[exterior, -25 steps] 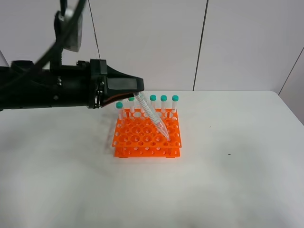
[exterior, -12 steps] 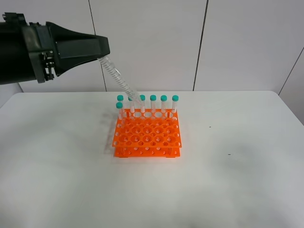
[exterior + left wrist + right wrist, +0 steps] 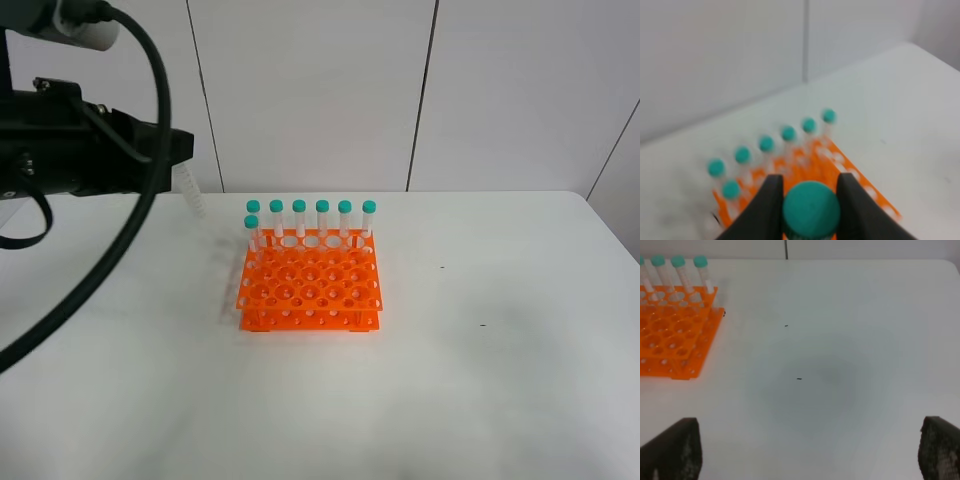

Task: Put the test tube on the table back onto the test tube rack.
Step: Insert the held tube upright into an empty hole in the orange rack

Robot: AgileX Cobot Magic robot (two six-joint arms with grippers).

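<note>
White wall panels (image 3: 310,90) run behind a white worktop (image 3: 480,380). L arm (image 3: 70,160), black w/ a thick looping cable (image 3: 150,170), hangs up and left of the rack (image 3: 310,285), well above the surface. Rack is orange, 2 tiers, grid of round holes, sitting flat approx mid-worktop. R end effector (image 3: 810,450) is right of the rack, high over bare worktop; fingers (image 3: 672,447) set wide apart, gripping nothing. L end effector (image 3: 811,187) is closed narrow on the tube (image 3: 193,192), fingers pinching either side just under its teal cap (image 3: 811,209). Tube is tilted and blurred, off the rack's back-left corner and apart from it, tip lower than cap and leaning rack-ward, clear of the worktop and not in any hole. 7 other tubes (image 3: 322,220) stand upright in the rack: 6 along the back row, 1 in the next row at the left end.
</note>
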